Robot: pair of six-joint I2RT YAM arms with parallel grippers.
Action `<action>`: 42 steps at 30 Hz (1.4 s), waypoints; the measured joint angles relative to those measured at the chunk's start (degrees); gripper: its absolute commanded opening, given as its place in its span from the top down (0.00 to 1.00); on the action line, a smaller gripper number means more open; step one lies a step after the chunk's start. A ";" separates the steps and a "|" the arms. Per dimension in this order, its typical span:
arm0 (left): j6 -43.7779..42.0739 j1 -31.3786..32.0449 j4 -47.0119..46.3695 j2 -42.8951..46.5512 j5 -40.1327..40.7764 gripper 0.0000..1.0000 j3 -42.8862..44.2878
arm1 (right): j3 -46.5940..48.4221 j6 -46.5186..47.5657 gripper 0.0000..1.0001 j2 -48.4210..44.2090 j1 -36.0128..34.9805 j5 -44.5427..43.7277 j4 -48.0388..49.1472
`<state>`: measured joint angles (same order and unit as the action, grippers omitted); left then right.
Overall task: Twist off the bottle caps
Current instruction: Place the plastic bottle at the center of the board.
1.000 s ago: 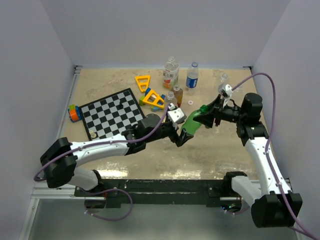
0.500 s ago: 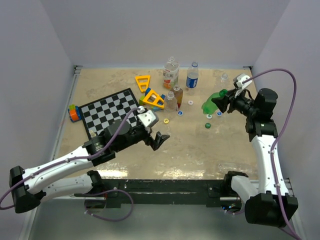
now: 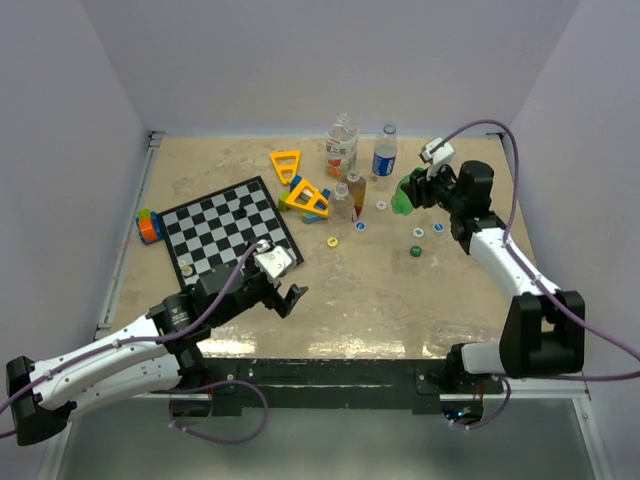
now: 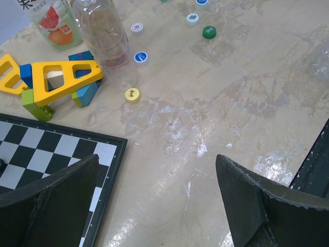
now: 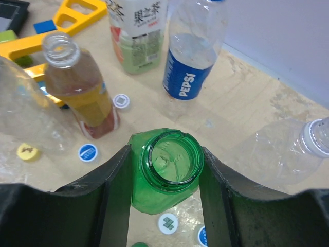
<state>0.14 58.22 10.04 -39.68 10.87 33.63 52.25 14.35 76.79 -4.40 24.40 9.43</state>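
My right gripper [image 3: 413,189] clamps its flat dark fingers on the neck of the translucent green bottle [image 5: 165,160], well to the right of the checkerboard [image 3: 228,226]. The bottle's threaded round mouth stands open, though I can't quite tell whether its base touches the table. My left gripper [image 4: 158,165] hangs empty, its ridged jaws spread wide, just off the checkerboard's near right corner over the glossy, mottled beige tabletop [image 4: 241,98]. Small flat round plastic caps, a yellow cap [image 4: 132,94], a blue cap [image 4: 141,57], a white cap [image 4: 136,27] and a green cap [image 4: 208,32], lie loose to the right of the checkerboard.
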 measured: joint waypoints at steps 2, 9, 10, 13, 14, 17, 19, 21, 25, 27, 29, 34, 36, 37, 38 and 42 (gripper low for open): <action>-0.02 -0.09 0.02 -0.44 0.00 0.00 0.00 | 0.00 0.63 0.84 2.58 0.02 -2.51 1.42; -0.44 -0.83 0.46 -2.99 -0.39 0.00 0.00 | 0.02 2.01 0.80 7.41 0.02 -6.01 5.14; -0.44 -0.83 0.46 -3.02 -0.42 0.00 0.00 | 0.13 2.05 0.80 8.52 0.02 -6.19 5.46; -0.46 -0.83 0.44 -2.99 -0.63 0.00 0.00 | 0.81 2.14 0.77 12.63 0.02 -7.23 5.53; -0.46 -0.83 0.46 -2.99 -0.72 0.00 0.00 | 1.16 2.14 0.77 14.14 0.02 -7.69 5.40; -0.48 -0.85 0.46 -2.99 -1.05 0.00 0.00 | 1.40 2.23 0.74 16.72 0.02 -8.66 5.68; -0.76 -0.85 0.46 -2.99 -1.25 0.00 0.00 | 1.77 2.25 0.71 16.90 0.02 -9.53 5.60; -0.85 -0.90 0.46 -2.99 -1.40 0.00 0.00 | 1.77 2.25 0.69 16.90 0.02 -10.08 5.55; -0.87 -0.90 0.46 -2.99 -1.66 0.00 0.00 | 1.86 2.21 0.61 16.94 0.02 -10.45 5.18; -0.87 -0.90 0.46 -2.99 -1.68 0.00 0.00 | 2.08 2.23 0.55 17.09 0.02 -10.45 4.94; -0.87 -0.90 0.46 -2.97 -1.68 0.00 0.00 | 2.51 2.21 0.50 17.40 0.11 -10.45 4.74; -0.87 -0.90 0.48 -2.93 -1.70 0.00 0.00 | 3.13 1.90 0.41 17.66 0.72 -9.99 3.93; -0.87 -0.90 0.48 -2.93 -1.70 0.00 0.00 | 3.15 1.66 0.38 17.66 0.96 -9.86 3.82; -0.87 -0.90 0.48 -2.93 -1.70 0.00 0.00 | 3.15 1.57 0.36 17.66 1.01 -9.86 3.82; -0.87 -0.90 0.48 -2.93 -1.70 0.00 0.00 | 3.15 1.55 0.34 17.66 1.07 -9.81 3.74; -0.87 -0.90 0.48 -2.91 -1.70 0.00 0.00 | 3.15 1.31 0.29 17.66 1.18 -9.55 3.02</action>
<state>-0.73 57.32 10.52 -42.59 9.17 33.63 55.40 15.66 94.45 -3.22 14.85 12.45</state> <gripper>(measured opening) 0.997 0.684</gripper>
